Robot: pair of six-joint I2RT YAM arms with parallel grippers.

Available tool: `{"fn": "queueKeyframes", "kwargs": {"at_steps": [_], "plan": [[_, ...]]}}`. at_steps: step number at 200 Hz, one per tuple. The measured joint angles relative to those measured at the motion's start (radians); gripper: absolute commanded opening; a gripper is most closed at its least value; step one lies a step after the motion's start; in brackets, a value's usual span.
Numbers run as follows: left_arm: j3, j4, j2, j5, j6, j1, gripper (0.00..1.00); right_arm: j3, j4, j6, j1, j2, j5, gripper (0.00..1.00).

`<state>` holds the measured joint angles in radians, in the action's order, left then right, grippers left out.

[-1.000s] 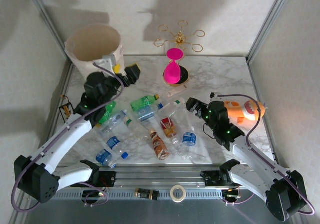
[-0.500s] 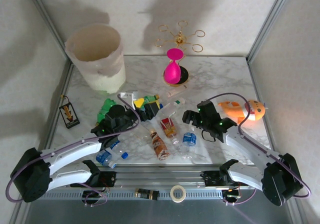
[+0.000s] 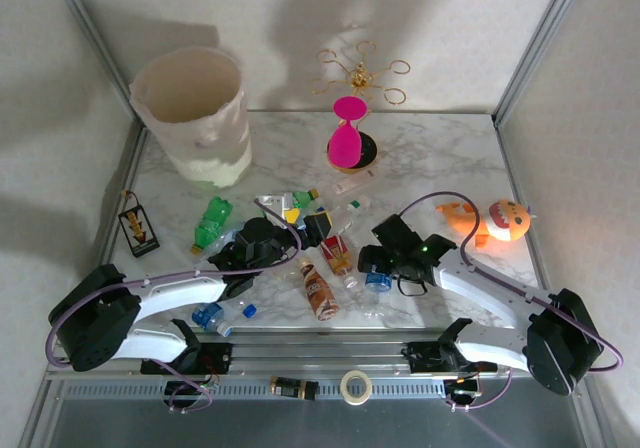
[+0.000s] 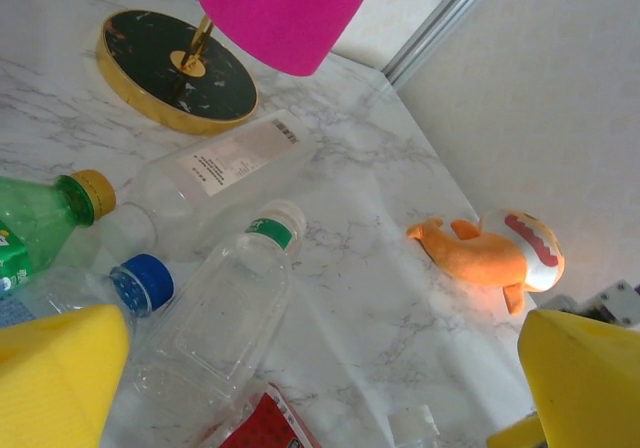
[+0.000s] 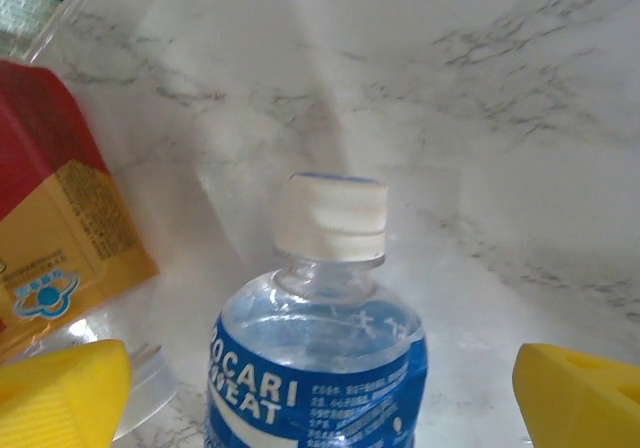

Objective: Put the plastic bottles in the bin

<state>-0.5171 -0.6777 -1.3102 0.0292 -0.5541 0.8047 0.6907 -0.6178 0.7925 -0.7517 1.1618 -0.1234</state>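
Top external camera: 2 arms reach into the plastic bottles (image 3: 212, 220) scattered across the marble table (image 3: 440, 158), with the bin (image 3: 215, 143) standing well apart at the far left corner.

Right wrist camera: the right gripper (image 5: 322, 373) is spread wide and holds nothing. A blue-labelled bottle (image 5: 320, 328) with a white cap sits between its 2 yellow pads (image 5: 60, 393), clear of both, cap pointing away from the wrist. That bottle lies on its side. A red-and-yellow-labelled bottle (image 5: 60, 198) lies just beside it.

Left wrist camera: the left gripper (image 4: 322, 358) is likewise fully spread and empty. It is poised above a clear bottle (image 4: 215, 318) with a white cap and green band, which lies nearer one pad than the other. A blue-capped bottle (image 4: 140, 280) and a green bottle (image 4: 35, 213) lie beside it. The pink object (image 4: 285, 8) and orange plush toy (image 4: 490, 253) sit beyond.
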Motion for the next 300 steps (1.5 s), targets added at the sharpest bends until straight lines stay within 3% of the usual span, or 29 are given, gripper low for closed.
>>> {"fn": "queueKeyframes", "kwargs": {"at_steps": [61,112,154,226,300], "plan": [[-0.012,-0.003,-0.001,0.025,0.000,0.000,1.00,-0.061,0.042,0.068,-0.041,0.021,0.039,0.89],[-0.012,0.000,0.010,0.050,-0.002,0.000,1.00,-0.138,0.132,0.113,-0.041,0.022,0.072,0.70],[-0.012,0.005,0.059,0.059,-0.031,0.000,1.00,-0.151,0.172,0.126,-0.041,0.003,0.075,0.60],[-0.012,0.019,0.101,0.010,-0.087,0.000,1.00,-0.127,0.196,0.097,-0.039,-0.209,0.042,0.59],[-0.014,0.095,0.171,-0.174,-0.082,0.000,1.00,0.059,0.439,-0.002,0.030,-0.098,0.027,0.59]]}}
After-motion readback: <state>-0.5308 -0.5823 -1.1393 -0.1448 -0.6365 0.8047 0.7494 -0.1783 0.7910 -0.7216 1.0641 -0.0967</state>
